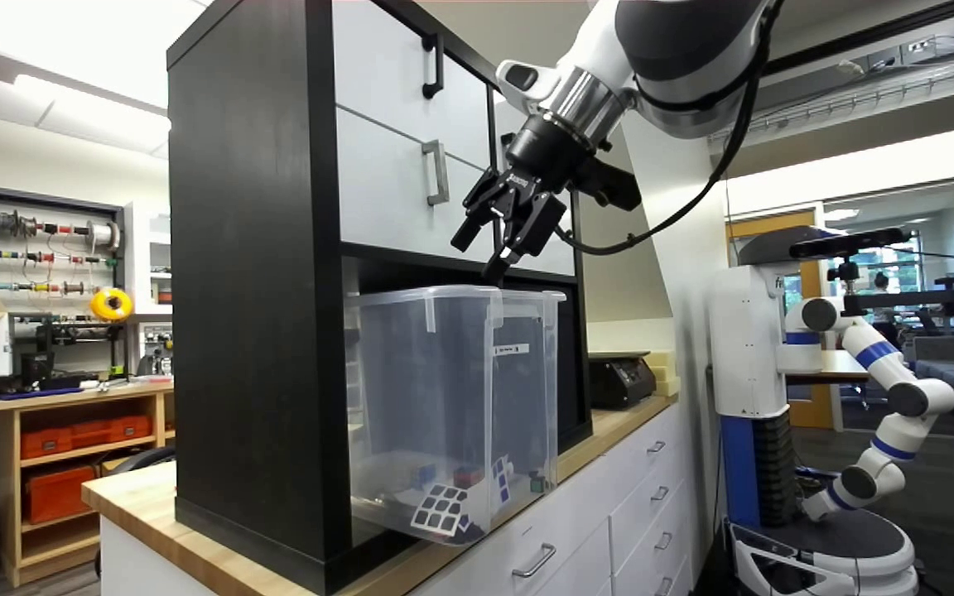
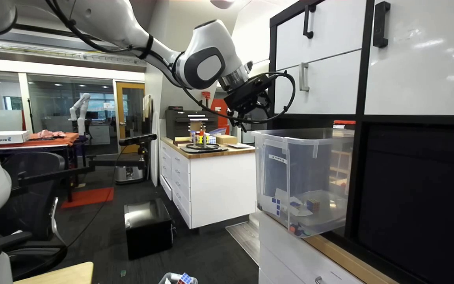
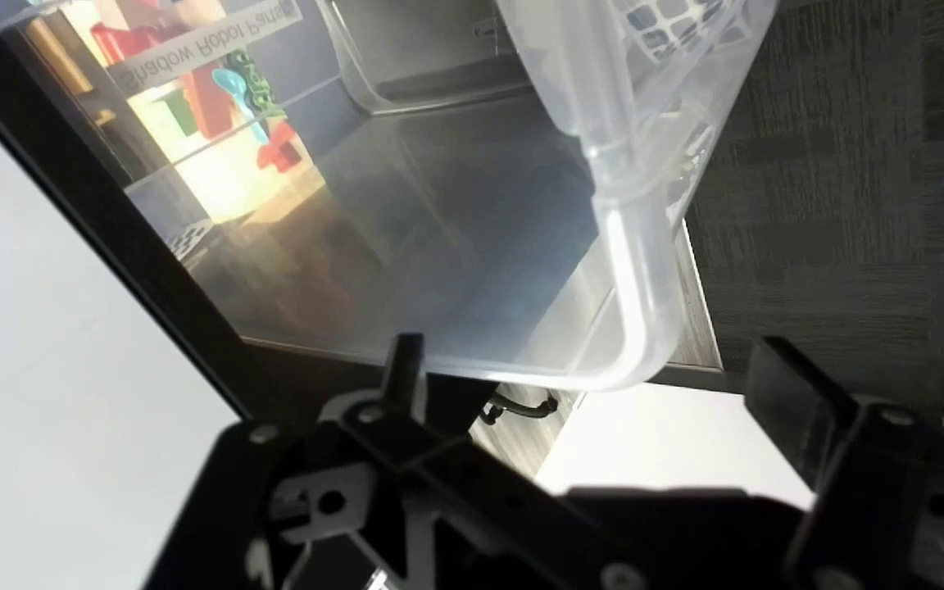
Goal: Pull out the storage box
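Observation:
The storage box is a large translucent bin with a rimmed top; it shows in both exterior views. It stands in the lower opening of the dark cabinet, its front part sticking out past the cabinet front. Cubes and a checkered white item show inside it. In the wrist view its rim corner lies between my fingers in the picture. My gripper is open and empty, just above the box's front rim, pointing down at a tilt; it also shows in an exterior view and the wrist view. Contact with the rim cannot be told.
White cabinet doors with protruding handles are above and close to the gripper. White drawers are below the wooden counter. A black box and a small bin are on the floor. Another robot stands behind.

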